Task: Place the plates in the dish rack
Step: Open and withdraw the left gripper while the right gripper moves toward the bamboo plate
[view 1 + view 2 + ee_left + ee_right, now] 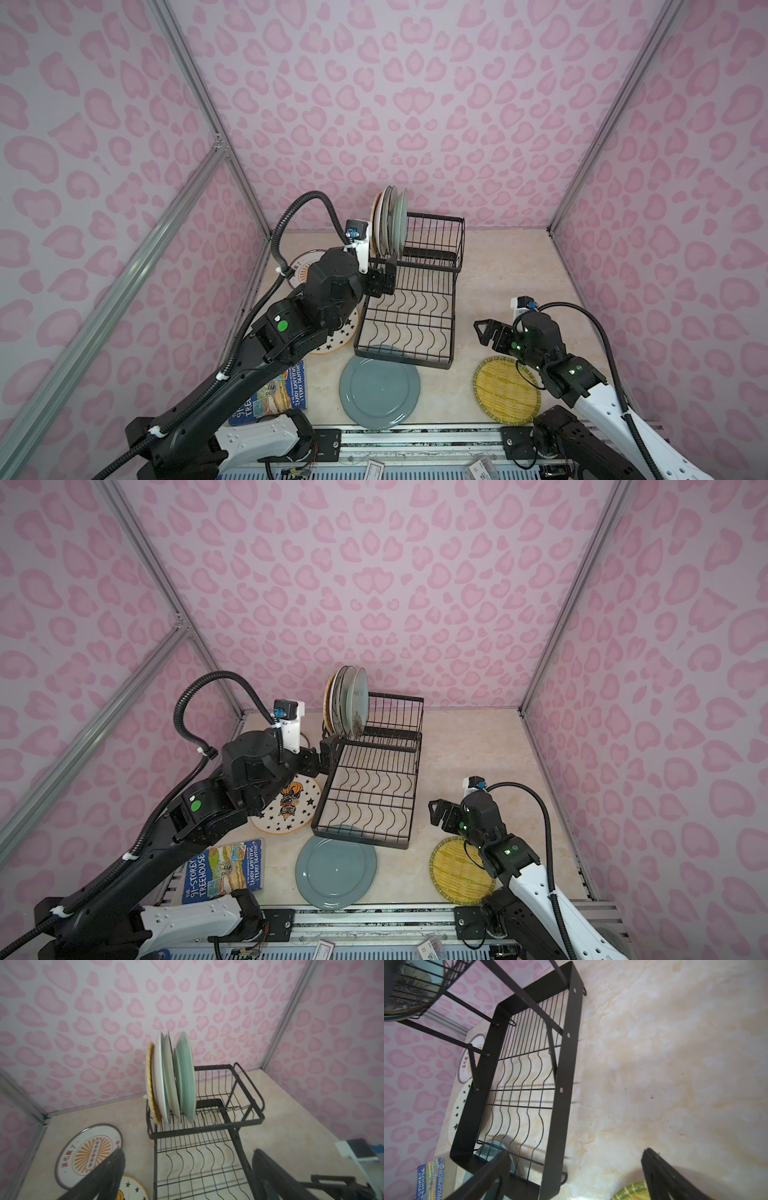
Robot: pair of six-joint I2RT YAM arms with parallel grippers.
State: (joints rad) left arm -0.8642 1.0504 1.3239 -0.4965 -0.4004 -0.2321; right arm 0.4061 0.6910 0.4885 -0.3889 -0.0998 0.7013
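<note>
The black wire dish rack (453,316) stands mid-table. Several plates (390,224) stand on edge at the left end of its raised tier, the nearest one pale green (184,1076). My left gripper (382,277) hangs open and empty at the rack's left side, just below those plates, with the wavy lower tier (199,1163) well below its fingers. A teal-grey plate (379,386) lies flat, tucked under the rack's front edge. A yellow woven plate (505,390) lies front right. My right gripper (492,334) hovers open and empty just behind it, right of the rack.
A star-patterned plate (336,338) and a sunburst plate (87,1151) lie left of the rack, partly under my left arm. A blue-covered book (274,395) lies at the front left. Pink patterned walls close the table on three sides.
</note>
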